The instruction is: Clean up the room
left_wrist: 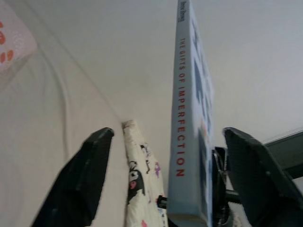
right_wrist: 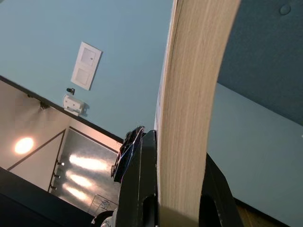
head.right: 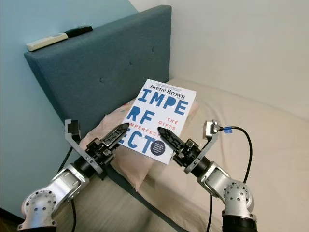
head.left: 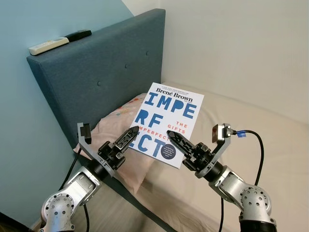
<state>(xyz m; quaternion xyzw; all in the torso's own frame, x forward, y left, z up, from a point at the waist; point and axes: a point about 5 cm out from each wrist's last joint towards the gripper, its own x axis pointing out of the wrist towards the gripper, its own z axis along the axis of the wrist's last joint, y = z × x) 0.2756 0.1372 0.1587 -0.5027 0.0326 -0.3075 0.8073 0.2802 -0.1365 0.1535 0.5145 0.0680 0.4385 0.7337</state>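
1. Nearest to me, my right gripper was pinching the book at its lower right corner, one black finger on the cover and the other behind. My right wrist view showed the page block clamped tight between them and bowing a little above the grip.

2. My left gripper was at the book's lower left edge with its fingers spread apart. In my left wrist view the red-lettered spine stood between them, with a gap on either side as far as I could see, so I judged that hand was not yet gripping.

3. The book itself was held up off the bed, tilted with its white and blue cover toward my head camera, above the pillow.

4. I judged it a light paperback: flexible rather than stiff, with a glossy cover that could slide under smooth fingers. A corner pinch lets it sag and twist, so the better hold is deeper in, near the spine, where the pages are bound and cannot fan open.

5. Under it lay the pink patterned pillow, soft and of no support, on the beige mattress.

6. Behind stood the blue padded headboard.

7. Farthest off, on the headboard's top edge, a white remote and a black remote lay end to end.
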